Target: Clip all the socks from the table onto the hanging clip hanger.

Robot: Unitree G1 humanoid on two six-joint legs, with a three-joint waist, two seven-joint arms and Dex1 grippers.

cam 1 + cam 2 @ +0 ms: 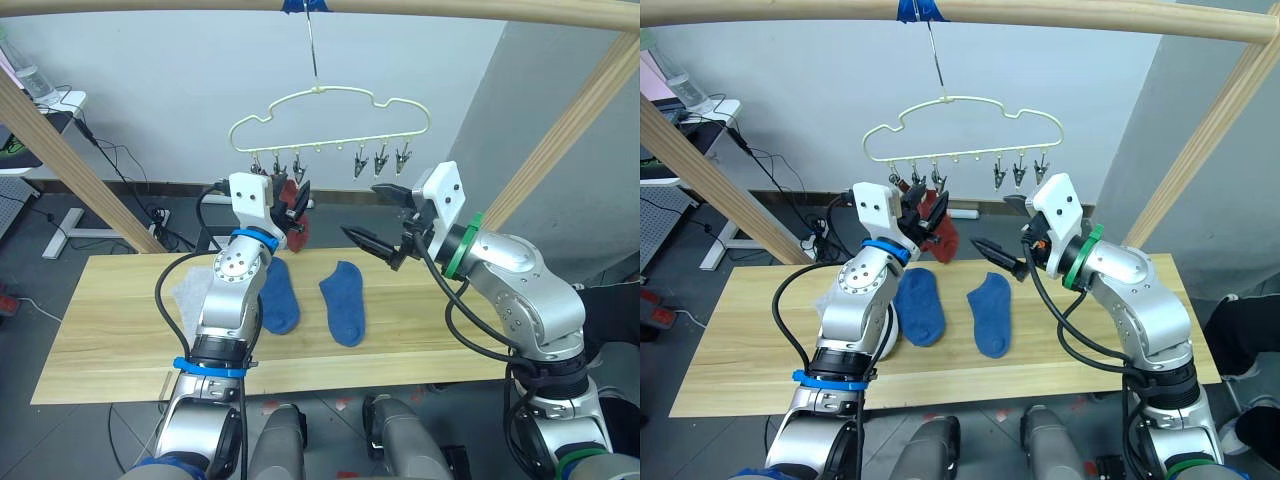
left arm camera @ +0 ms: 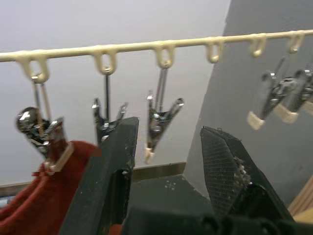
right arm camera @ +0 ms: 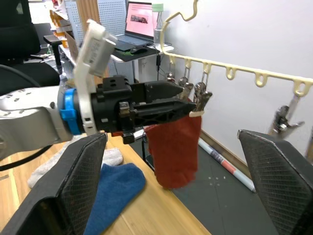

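The pale yellow clip hanger (image 1: 322,90) hangs from the top pole, with a row of metal clips (image 2: 159,120) under its bar. A rust red sock (image 1: 296,222) dangles from a clip at the hanger's left end (image 3: 197,101). My left gripper (image 1: 298,196) is raised beside that sock, open, its fingers (image 2: 113,171) on either side of a free clip. My right gripper (image 1: 384,218) hovers open to the right, below the right-hand clips. Two blue socks (image 1: 278,297) (image 1: 345,300) lie flat on the table (image 1: 110,330). A light grey sock (image 1: 188,290) lies behind my left arm.
A round wooden pole frame surrounds the table, with a top bar (image 1: 450,10) and slanted legs on the left (image 1: 70,160) and right (image 1: 570,130). Cables and a white desk foot (image 1: 70,225) lie on the floor behind. A desk with a laptop (image 3: 142,19) stands further off.
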